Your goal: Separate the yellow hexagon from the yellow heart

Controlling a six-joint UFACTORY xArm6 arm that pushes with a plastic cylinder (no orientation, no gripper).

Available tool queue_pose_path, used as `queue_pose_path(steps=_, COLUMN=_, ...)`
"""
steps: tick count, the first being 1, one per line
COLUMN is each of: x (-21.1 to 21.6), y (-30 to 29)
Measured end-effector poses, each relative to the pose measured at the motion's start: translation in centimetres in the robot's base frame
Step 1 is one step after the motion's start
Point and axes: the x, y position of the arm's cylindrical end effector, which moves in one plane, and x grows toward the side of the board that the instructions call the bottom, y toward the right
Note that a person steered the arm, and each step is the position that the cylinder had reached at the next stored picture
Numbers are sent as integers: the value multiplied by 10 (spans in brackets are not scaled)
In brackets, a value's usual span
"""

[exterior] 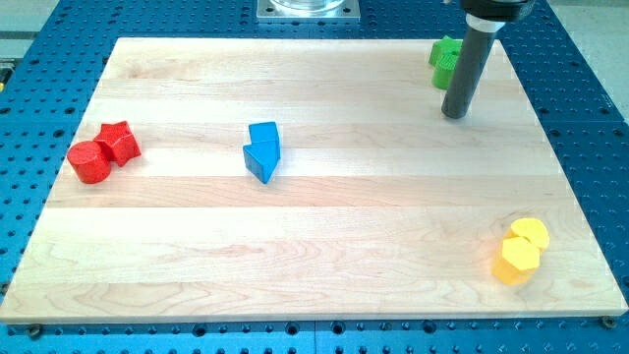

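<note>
Rod upright — my tip (454,114) beside green blocks (445,61), well apart from yellow hexagon (516,260).

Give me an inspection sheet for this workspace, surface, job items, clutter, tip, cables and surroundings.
Surface: wooden board, pale, lying flat.
Job's things: yellow hexagon and yellow heart touching, at the view's bottom right.
Clutter: two red blocks touching at the view's left; two blue blocks touching left of centre; green blocks at the view's top right, partly hidden by the rod.
Tip: my tip rests just below the green blocks, far from the yellow pair.
Cables: nothing seen.
Surroundings: blue perforated table; metal plate at the view's top.
</note>
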Motion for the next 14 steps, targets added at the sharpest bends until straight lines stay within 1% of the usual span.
queue_pose_path(steps=3, x=25, y=-12)
queue_pose_path(steps=4, x=70, y=36)
queue_pose_path(steps=5, x=129, y=60)
queue_pose_path(steps=6, x=183, y=44)
queue_pose_path(steps=7, x=211, y=49)
queue_pose_path(steps=8, x=214, y=84)
queue_pose_path(steps=9, x=254, y=82)
queue_pose_path(steps=10, x=265, y=69)
queue_pose_path(steps=11, x=262, y=21)
queue_pose_path(steps=13, x=243, y=-142)
queue_pose_path(steps=14, x=212, y=-152)
